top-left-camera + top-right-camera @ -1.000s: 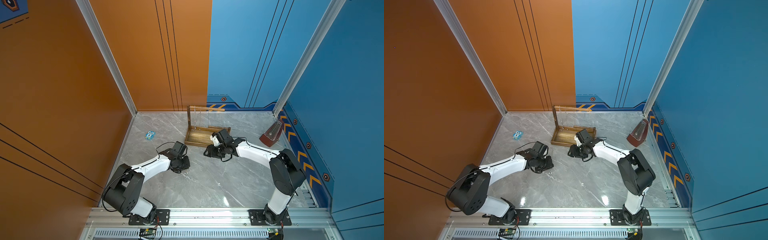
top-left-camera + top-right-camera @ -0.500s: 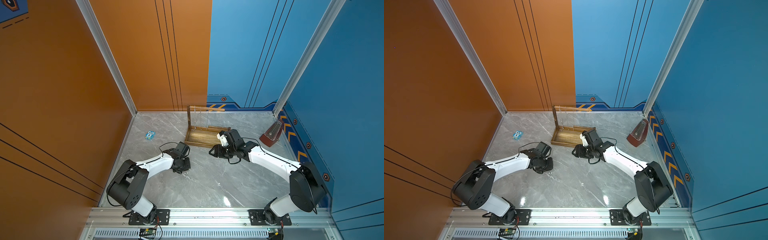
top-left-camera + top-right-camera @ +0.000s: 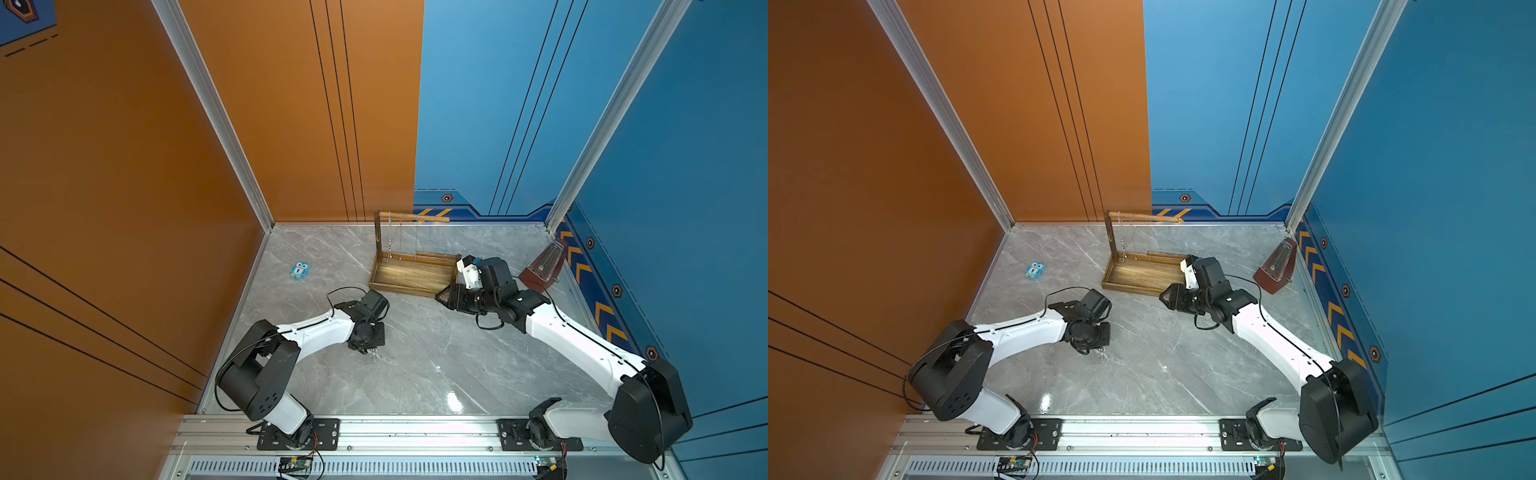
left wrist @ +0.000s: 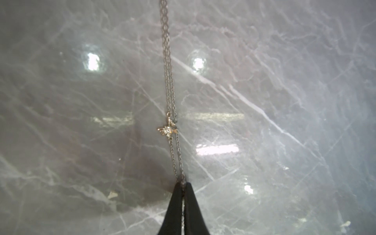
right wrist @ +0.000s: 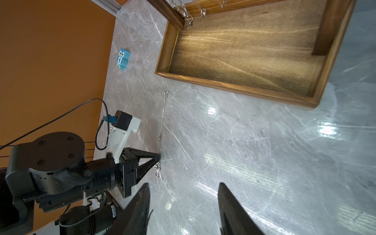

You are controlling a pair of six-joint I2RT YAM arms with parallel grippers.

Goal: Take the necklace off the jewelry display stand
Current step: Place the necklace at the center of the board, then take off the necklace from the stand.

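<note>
necklace [image 4: 169,85] pinched in left hand [image 4: 183,184], trailing outward

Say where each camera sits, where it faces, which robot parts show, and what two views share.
Top views: high overhead, looking down; both top views show both arms and the brown wooden jewelry display stand.
Left wrist: on the left arm, facing the grey marble floor; shut left gripper pinching a thin silver chain necklace.
Right wrist: on the right arm, facing the stand's tray and left arm; open right gripper in front.
Shared: both wrist views show the necklace and left gripper.
</note>
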